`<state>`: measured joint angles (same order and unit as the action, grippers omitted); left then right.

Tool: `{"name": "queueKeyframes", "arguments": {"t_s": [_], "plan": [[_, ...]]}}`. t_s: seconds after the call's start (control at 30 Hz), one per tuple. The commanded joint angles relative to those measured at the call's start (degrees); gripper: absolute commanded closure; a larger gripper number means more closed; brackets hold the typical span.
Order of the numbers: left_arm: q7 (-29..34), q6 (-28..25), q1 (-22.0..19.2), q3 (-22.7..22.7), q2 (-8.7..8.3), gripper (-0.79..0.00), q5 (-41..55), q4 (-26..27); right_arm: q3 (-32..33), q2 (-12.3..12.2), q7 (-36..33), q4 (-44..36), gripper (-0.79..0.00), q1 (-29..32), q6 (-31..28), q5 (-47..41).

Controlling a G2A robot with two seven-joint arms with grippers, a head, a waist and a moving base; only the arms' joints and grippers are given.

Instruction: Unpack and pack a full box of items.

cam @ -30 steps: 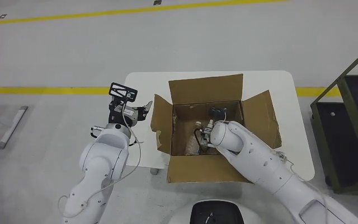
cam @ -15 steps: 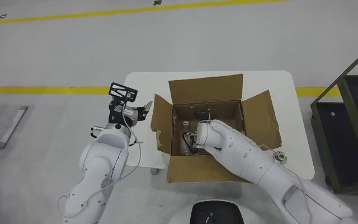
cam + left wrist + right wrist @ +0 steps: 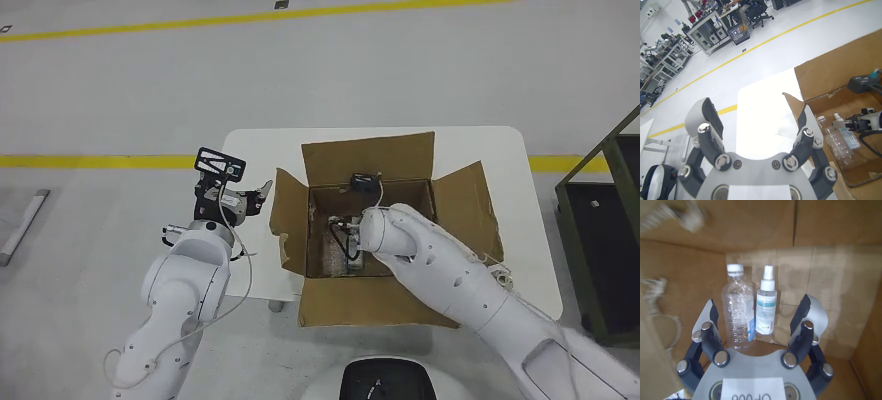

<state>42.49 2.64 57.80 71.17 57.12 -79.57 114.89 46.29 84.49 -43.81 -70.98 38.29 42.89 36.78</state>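
Observation:
An open cardboard box [image 3: 455, 205] stands on the white table [image 3: 505, 150]. On its floor lie a clear plastic bottle [image 3: 738, 311] with a white cap and a small spray bottle [image 3: 765, 311], side by side. My right gripper [image 3: 759, 313] is inside the box, open, its fingers straddling both bottles without touching them. The same two lie in the left wrist view, the plastic bottle [image 3: 836, 144] beside the spray bottle [image 3: 848, 134], with the right gripper [image 3: 849, 123] above them. My left gripper [image 3: 759, 121] hangs open over the table left of the box, holding nothing.
The box flaps [image 3: 290, 220] stand out on all sides. A dark metal rack [image 3: 600, 240] stands right of the table. Bare table surface lies left of the box [image 3: 255, 270] and along the right edge.
My right arm has shifted inside the box, first left, then toward its far side. The left arm has stayed still.

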Motion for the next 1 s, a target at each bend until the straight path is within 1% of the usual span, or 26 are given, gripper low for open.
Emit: {"name": "queueKeyframes", "arguments": {"t_s": [0.0,0.03,0.07,0.2,0.3,0.4,0.53,0.67,0.73,0.87,0.97], "plan": [[0.0,0.0,0.0,0.0,0.0,-0.785,0.0,0.0,5.04,-2.55,-2.11,-9.73,-0.268,4.26,0.57,5.45],[0.0,0.0,0.0,0.0,0.0,-0.785,0.0,0.0,7.55,-3.73,-3.61,-14.14,-0.046,6.46,0.72,8.22],[0.0,0.0,0.0,0.0,0.0,-0.785,0.0,0.0,9.83,-4.84,-5.54,-18.27,0.0,8.76,0.51,11.1],[0.0,0.0,0.0,0.0,0.0,-0.785,0.0,0.0,18.27,-8.51,-13.36,-32.74,0.0,17.32,-1.54,24.59],[0.0,0.0,0.0,0.0,0.0,-0.785,0.0,0.0,24.01,-10.43,-18.29,-41.88,0.0,23.58,-3.07,35.71],[0.0,0.0,0.0,0.0,0.0,-0.785,0.0,0.0,30.0,-11.53,-21.45,-49.73,0.0,29.78,-5.26,40.67],[0.0,0.0,0.0,0.0,0.0,-0.785,0.0,0.0,35.28,-12.32,-22.41,-56.07,0.0,37.15,-8.32,46.88],[0.0,0.0,0.0,0.0,0.0,-0.785,0.0,0.0,38.4,-12.67,-23.38,-58.63,0.0,42.56,-11.85,50.57],[0.0,0.0,0.0,0.0,0.0,-0.785,0.0,0.0,39.5,-12.83,-24.58,-58.19,0.0,44.57,-14.23,52.91],[0.0,0.0,0.0,0.0,0.0,-0.785,0.0,0.0,39.6,-13.04,-27.54,-55.61,0.0,46.97,-19.89,57.42],[0.0,0.0,0.0,0.0,0.0,-0.785,0.0,0.0,38.09,-12.94,-28.71,-52.57,0.0,47.14,-22.96,58.67]]}}
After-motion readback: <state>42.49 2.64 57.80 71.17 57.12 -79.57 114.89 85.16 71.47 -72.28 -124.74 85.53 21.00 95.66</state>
